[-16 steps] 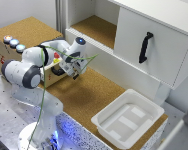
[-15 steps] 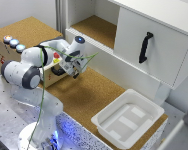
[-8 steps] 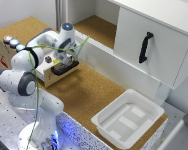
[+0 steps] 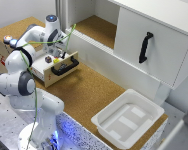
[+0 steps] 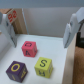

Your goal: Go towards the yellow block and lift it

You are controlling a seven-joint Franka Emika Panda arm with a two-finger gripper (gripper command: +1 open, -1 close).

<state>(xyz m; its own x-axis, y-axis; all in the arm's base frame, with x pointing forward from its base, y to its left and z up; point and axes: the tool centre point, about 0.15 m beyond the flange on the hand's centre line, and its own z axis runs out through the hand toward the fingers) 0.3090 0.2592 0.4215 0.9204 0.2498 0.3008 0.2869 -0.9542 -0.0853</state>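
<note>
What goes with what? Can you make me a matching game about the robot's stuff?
Things:
1. yellow block
2. tray
3. cabinet handle
4. gripper

Clues:
A. black, upright on the white door
B. open, over the blocks
C. white, on the cork surface at the exterior view's right
D. right beside the purple block

Pairs: 1-D, 2-C, 3-A, 4-B
</note>
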